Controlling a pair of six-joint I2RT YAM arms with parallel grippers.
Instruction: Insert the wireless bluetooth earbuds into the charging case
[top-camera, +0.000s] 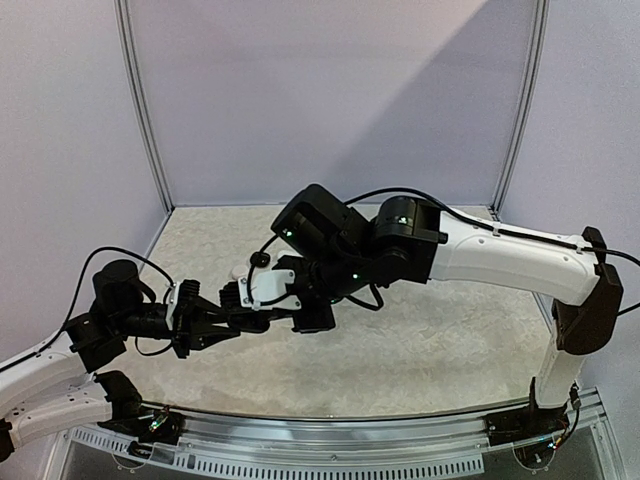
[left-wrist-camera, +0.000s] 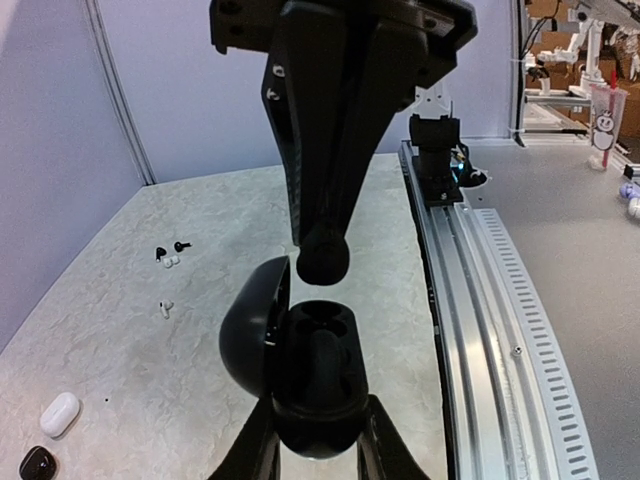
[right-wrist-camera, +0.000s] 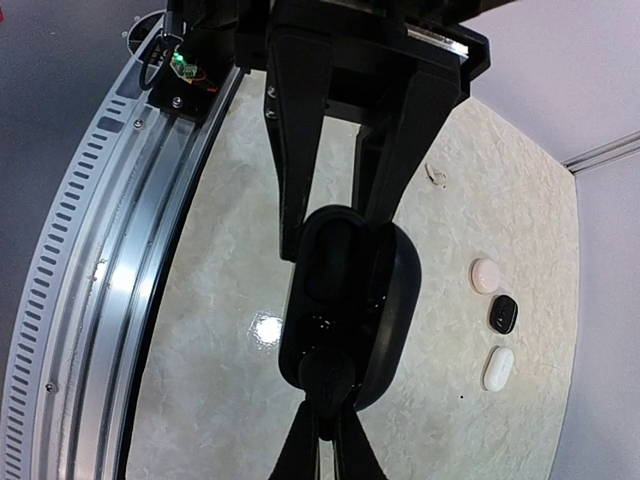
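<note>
A black earbud (left-wrist-camera: 322, 264) clenched in the right gripper, the open black case (right-wrist-camera: 345, 290) grasped by the left gripper, earbud just above a case socket, both over the table (left-wrist-camera: 150, 370), spare earbuds (left-wrist-camera: 168, 258) well apart.

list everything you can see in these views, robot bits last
charging case: one, black, lid open, held in the air above the table
held earbud: one, black, just over the case's open wells
loose black earbuds: two, black, lying together on the table
loose white earbuds: at least two, white, beside the black pair
spare cases: three, two white and one black, closed, in a row on the table
rail: one, silver, along the table's near edge
left gripper: one, black, shut on the charging case
right gripper: one, black, shut on the held earbud
</note>
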